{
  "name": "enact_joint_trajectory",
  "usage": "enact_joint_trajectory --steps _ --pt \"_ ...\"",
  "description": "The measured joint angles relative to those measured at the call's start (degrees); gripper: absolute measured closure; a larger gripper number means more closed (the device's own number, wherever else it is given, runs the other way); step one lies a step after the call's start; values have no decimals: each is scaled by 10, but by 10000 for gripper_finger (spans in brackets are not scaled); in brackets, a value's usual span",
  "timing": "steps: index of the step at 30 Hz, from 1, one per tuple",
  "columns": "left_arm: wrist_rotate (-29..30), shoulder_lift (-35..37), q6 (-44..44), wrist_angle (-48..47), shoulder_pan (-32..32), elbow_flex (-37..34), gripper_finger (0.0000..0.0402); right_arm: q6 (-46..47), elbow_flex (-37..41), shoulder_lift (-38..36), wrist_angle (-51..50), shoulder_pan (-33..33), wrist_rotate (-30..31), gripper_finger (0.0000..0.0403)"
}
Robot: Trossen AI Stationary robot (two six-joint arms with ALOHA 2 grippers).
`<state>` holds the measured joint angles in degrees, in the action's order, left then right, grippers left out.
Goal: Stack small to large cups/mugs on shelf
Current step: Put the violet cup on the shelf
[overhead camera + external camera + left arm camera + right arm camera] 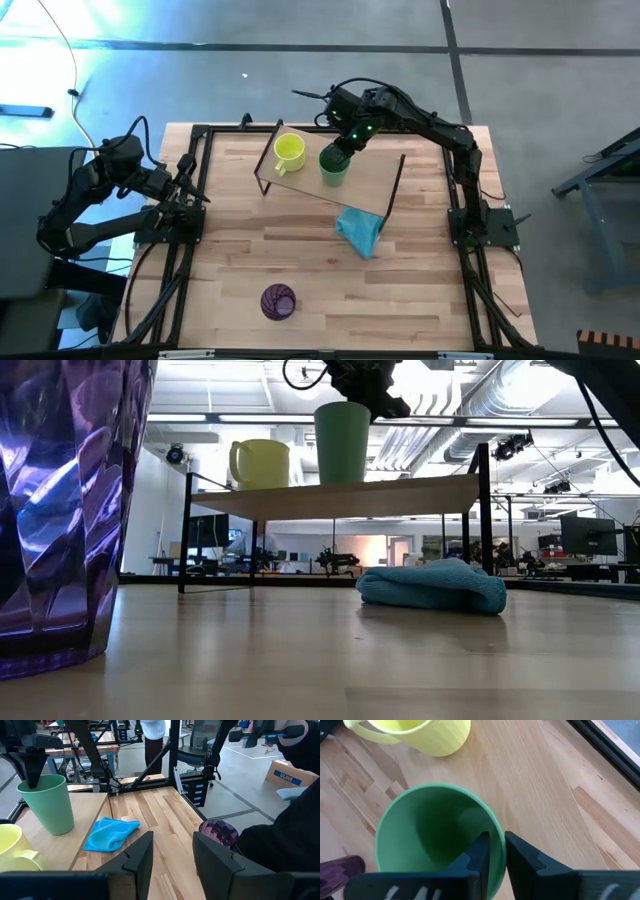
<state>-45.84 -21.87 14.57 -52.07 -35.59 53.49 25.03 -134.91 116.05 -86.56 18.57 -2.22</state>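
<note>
A yellow mug (289, 150) and a green cup (333, 165) stand side by side on the wooden shelf (372, 175), the cup to the mug's right. My right gripper (341, 150) is above the cup and shut on its rim. A purple ribbed tumbler (278, 301) stands upright on the table near the front edge. My left gripper (190, 185) is open and empty at the table's left edge. My right gripper holds the green cup's rim (498, 836), one finger inside the cup (479, 851) and one outside (522, 857). The fingers come from above, pointing down. The cup is upright, its base at the shelf board (342, 482).
A crumpled blue cloth (360, 231) lies on the table just in front of the shelf's right end. The shelf's thin black legs (186, 530) stand on the table. A person stands in the room beyond the table (152, 735).
</note>
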Motion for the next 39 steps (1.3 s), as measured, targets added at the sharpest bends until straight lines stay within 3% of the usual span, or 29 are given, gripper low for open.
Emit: enact_joint_trajectory --steps 16,28,39 --pt "0 0 -1 -4 0 0 275 -3 0 0 0 0 -1 351" --pt "0 0 -1 -4 0 0 275 -16 0 0 10 -2 -14 281" --pt "0 0 -1 -4 0 0 275 -17 0 0 6 -2 -14 277"
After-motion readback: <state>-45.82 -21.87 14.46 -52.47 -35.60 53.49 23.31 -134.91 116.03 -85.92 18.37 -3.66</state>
